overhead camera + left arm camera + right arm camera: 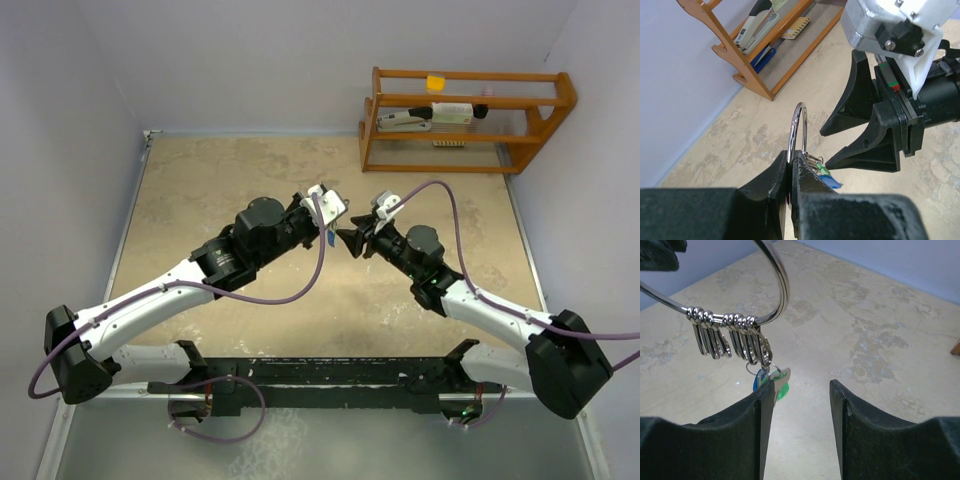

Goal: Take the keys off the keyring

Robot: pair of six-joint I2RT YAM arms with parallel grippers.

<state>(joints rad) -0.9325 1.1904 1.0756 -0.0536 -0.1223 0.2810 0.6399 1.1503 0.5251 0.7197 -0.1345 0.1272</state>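
My left gripper (791,160) is shut on the keyring (799,125), a thin silver ring held upright above the table. Several silver clips (730,335) hang on the keyring (780,285). Below them dangle the keys: a blue-headed one (758,380), a green-headed one (784,391) and a silver one (779,376). My right gripper (801,390) is open. Its left finger (747,425) stands right by the hanging keys, and nothing lies between the jaws. In the top view the left gripper (330,226) and right gripper (350,243) meet tip to tip over the table's middle.
A wooden rack (465,120) stands at the back right and holds a stapler (405,120) and small items. Purple walls close in the left, back and right. The table (230,180) is beige and mottled. Purple cables loop over both arms.
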